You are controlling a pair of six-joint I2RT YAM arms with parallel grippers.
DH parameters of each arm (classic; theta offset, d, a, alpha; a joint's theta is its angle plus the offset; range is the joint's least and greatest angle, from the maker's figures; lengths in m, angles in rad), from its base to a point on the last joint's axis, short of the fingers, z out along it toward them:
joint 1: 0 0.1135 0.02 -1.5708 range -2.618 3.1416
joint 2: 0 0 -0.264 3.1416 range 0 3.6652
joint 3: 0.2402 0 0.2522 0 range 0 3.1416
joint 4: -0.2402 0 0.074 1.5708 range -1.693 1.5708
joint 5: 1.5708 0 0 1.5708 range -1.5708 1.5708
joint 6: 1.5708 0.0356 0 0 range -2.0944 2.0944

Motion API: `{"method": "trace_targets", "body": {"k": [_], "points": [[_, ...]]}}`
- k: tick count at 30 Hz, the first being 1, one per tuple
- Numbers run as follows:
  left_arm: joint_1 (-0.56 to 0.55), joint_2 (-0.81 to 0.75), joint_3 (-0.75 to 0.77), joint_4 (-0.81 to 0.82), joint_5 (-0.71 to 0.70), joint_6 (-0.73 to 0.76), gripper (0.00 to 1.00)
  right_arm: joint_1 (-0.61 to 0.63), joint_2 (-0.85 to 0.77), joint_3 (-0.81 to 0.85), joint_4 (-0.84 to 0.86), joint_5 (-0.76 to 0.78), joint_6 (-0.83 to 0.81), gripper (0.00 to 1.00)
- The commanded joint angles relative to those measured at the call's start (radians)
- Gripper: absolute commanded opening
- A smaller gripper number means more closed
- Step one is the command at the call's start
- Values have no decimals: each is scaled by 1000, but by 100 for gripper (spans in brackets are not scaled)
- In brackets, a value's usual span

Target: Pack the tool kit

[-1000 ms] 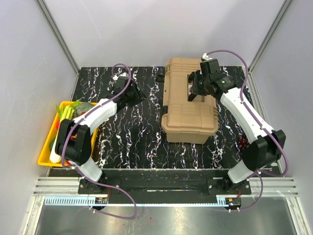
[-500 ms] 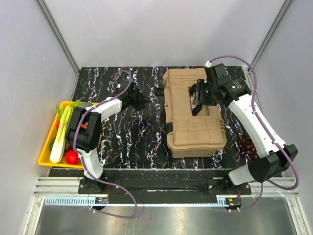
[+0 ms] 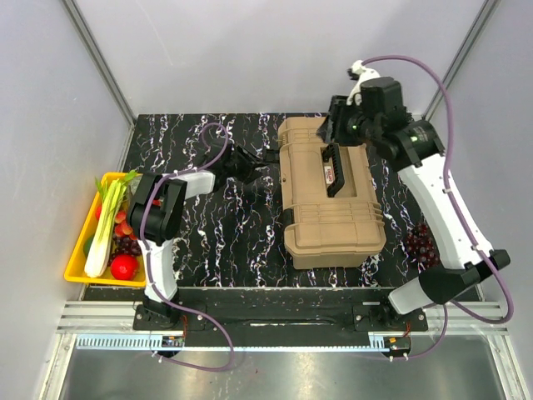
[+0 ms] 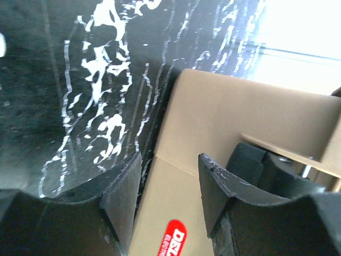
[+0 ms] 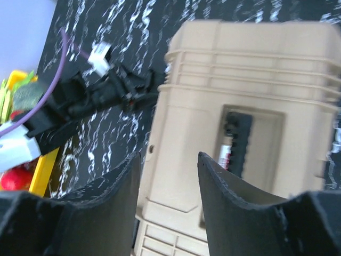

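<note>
The tan toolbox (image 3: 333,218) lies shut on the black marbled table, its black handle (image 3: 335,169) flat in the lid recess. My left gripper (image 3: 269,157) reaches to the box's left side. In the left wrist view it (image 4: 169,173) stands open, with the tan wall (image 4: 234,106) and a red label (image 4: 173,242) behind the gap and a black latch (image 4: 256,160) just right of it. My right gripper (image 3: 336,131) hovers open above the box's far end. In the right wrist view it (image 5: 168,160) looks down on the lid (image 5: 186,160) and handle (image 5: 238,141). No hand tools show.
A yellow tray (image 3: 77,250) with celery, red fruit and grapes sits at the table's left edge. A dark bunch of grapes (image 3: 420,242) lies right of the toolbox, under the right arm. Grey walls close in the back and both sides.
The right gripper opened off the handle and rose toward the box's far end. The box shifted nearer and turned slightly early on. The left gripper slid right to the box's side.
</note>
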Motion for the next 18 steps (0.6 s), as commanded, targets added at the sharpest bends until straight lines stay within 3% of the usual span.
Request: {"method": "trace_targets", "body": {"k": [1,5,18], "points": [[-1,35,3,232,83,-124,51,70,40,-57,76,-145,-11,52],[-3,32,-35,343,91,-178,52,111,70,-108,104,-188,30,52],[-12,98,-77,669,138,-425,51,121,101,-185,107,-130,50,50]]}}
